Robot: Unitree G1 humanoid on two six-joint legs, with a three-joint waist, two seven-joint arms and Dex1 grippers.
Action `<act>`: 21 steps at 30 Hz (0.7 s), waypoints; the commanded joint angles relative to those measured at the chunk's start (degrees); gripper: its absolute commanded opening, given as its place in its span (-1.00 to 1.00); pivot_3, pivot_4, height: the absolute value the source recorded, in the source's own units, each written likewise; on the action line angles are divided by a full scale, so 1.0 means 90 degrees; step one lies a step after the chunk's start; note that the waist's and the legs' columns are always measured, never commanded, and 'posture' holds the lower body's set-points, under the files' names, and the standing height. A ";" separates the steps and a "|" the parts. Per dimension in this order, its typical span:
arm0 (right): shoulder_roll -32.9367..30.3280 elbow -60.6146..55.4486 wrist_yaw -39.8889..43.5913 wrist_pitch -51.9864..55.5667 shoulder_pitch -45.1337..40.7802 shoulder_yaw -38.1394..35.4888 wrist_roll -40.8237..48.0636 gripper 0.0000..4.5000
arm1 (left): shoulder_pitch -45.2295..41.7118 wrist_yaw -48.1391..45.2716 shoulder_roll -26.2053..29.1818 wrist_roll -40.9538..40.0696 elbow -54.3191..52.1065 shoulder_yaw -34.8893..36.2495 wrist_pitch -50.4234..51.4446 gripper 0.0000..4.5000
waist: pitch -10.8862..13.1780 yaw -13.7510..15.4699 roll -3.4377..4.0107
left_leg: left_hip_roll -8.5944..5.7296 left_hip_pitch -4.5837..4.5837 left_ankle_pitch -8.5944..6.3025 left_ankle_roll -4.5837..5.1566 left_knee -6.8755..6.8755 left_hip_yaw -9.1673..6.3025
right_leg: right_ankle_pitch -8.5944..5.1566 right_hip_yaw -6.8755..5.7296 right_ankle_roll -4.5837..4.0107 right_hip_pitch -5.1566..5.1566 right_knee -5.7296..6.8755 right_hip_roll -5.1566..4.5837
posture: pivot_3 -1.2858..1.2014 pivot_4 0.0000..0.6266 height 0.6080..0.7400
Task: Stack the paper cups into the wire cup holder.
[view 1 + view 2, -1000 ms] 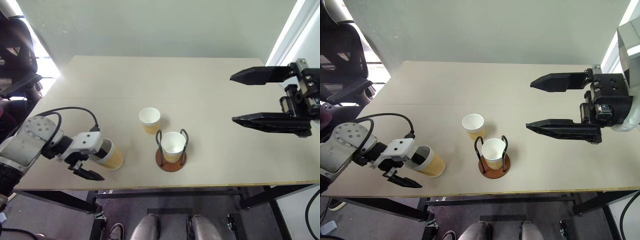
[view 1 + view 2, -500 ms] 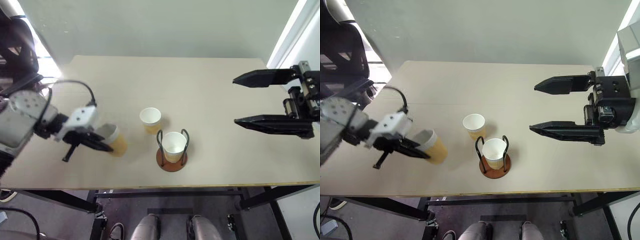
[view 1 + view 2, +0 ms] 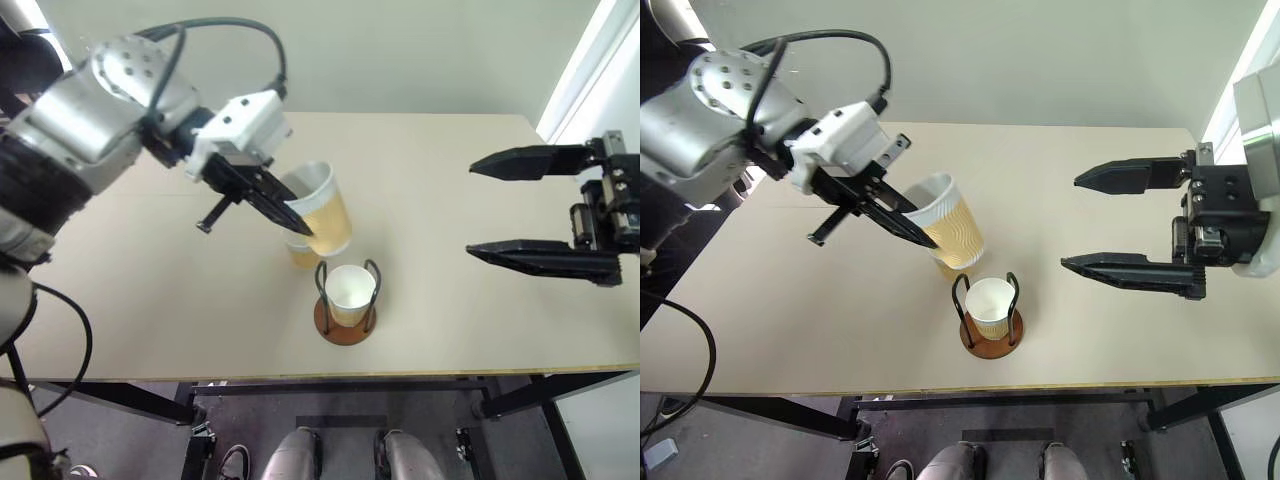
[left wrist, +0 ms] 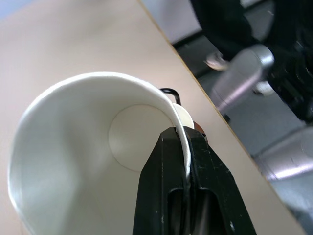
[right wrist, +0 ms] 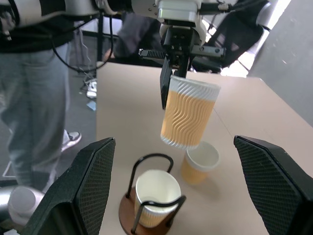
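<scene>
L fingers (image 3: 902,222) pinching rim of lifted cup (image 3: 948,232) | R fingers (image 3: 1080,224) open, idle | risk: thin rim grip, cup tilts/slips, clips holder (image 3: 988,332) wire loops, misses seated cup (image 3: 989,303)

The held paper cup (image 5: 188,113) has a wavy ribbed tan wall, smooth matt white inside. Wire cup holder (image 3: 343,300) is thin black metal on a slightly glossy reddish-brown disc. Tabletop (image 3: 450,180) looks like matt pale wood. Fingers (image 4: 171,181): smooth black plastic.
</scene>
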 commanded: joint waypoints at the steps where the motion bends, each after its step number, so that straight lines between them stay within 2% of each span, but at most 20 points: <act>1: -0.0234 -0.0322 -0.0443 0.0139 0.0171 -0.0718 0.0417 0.78 | -0.0544 -0.0186 -0.0271 -0.0267 0.0385 -0.0826 -0.0827 -0.99 | 0.0001 0.0021 -0.0001 | 0.0001 -0.0003 -0.0002 -0.0004 0.0003 -0.0002 | -0.0004 0.0001 0.0016 0.0002 0.0000 -0.0004 | 0.03 -0.52 1.00; 4: -0.0328 -0.0485 -0.0774 0.0194 0.0348 -0.0949 0.0678 0.78 | -0.0799 -0.0186 -0.0544 -0.0412 0.0695 -0.1343 -0.1279 -0.99 | 0.0001 0.0034 -0.0001 | 0.0000 -0.0012 -0.0010 -0.0015 0.0011 0.0002 | -0.0021 0.0003 0.0040 0.0004 -0.0003 -0.0009 | 0.03 -0.52 1.00; 10: -0.0539 -0.0800 -0.1442 0.0279 0.0721 -0.1400 0.1297 0.78 | -0.1047 -0.0186 -0.1086 -0.0693 0.1072 -0.1892 -0.1876 -0.99 | 0.0002 0.0089 -0.0001 | -0.0029 -0.0029 -0.0051 0.0020 0.0027 0.0006 | -0.0047 -0.0009 0.0087 0.0006 -0.0001 -0.0048 | 0.03 -0.52 1.00; 21: -0.0962 -0.1025 -0.2193 0.0328 0.1303 -0.2117 0.2206 0.78 | -0.1226 -0.0186 -0.1441 -0.1054 0.1004 -0.2440 -0.2401 -0.99 | 0.0002 0.0167 0.0004 | -0.0043 -0.0054 -0.0133 0.0066 0.0111 0.0031 | -0.0055 -0.0019 0.0145 0.0038 -0.0046 -0.0059 | 0.03 -0.52 1.00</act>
